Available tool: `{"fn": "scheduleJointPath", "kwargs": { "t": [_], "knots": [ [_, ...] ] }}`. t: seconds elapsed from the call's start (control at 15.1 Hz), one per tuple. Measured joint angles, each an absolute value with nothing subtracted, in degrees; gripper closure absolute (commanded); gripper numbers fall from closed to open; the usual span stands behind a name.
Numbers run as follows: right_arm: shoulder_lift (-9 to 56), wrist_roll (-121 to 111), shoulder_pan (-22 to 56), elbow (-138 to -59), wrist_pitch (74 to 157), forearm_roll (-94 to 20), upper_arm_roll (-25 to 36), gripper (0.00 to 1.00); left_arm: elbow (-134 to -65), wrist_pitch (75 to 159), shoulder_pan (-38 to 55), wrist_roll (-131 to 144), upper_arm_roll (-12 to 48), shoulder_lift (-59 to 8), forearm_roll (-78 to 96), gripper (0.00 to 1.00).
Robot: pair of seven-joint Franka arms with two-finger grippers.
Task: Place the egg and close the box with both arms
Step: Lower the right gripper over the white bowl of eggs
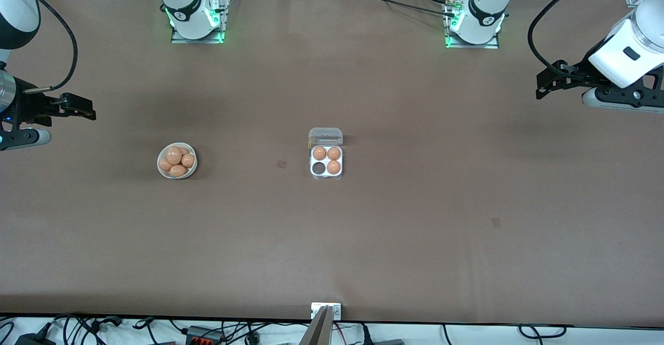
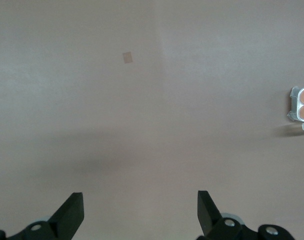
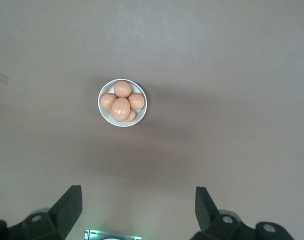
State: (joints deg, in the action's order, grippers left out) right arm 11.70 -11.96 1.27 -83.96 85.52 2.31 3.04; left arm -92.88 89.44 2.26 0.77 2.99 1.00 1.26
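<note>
Lying in bowl (image 1: 162, 170), egg (image 1: 174, 155) long axis near-upright.

High front camera facing both bases, wrist cameras looking straight down (high up), front shares bowl (image 1: 177, 161), box (image 1: 326, 161)

You've got a plain brown table (image 1: 415, 231) under even light, cables (image 1: 78, 327) trailing along its near edge.

The glossy white left arm (image 1: 630, 49) waits raised, its black two-finger left gripper (image 2: 140, 212) spread wide, holding nothing. The glossy white right arm (image 1: 15, 13) likewise; its black right gripper (image 3: 138, 210) gapes empty.
</note>
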Motion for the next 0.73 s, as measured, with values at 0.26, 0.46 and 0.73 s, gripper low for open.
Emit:
{"fn": "scheduleJointPath", "kwargs": {
  "t": [0.26,0.46,0.73],
  "knots": [
    [13.94,-12.22,1.17,-83.97,85.51,2.31,3.06,0.00,-92.88,89.44,2.26,0.77,2.99,1.00,1.26,0.00],
    [16.37,-12.24,1.16,-84.08,86.87,2.08,3.06,0.00,-92.88,89.47,2.26,0.77,2.99,0.80,1.26,0.00],
    [22.82,-12.06,1.24,-84.22,91.41,0.78,3.05,0.00,-92.34,89.75,2.25,0.77,2.98,-0.16,1.26,0.00]
  ]
}}
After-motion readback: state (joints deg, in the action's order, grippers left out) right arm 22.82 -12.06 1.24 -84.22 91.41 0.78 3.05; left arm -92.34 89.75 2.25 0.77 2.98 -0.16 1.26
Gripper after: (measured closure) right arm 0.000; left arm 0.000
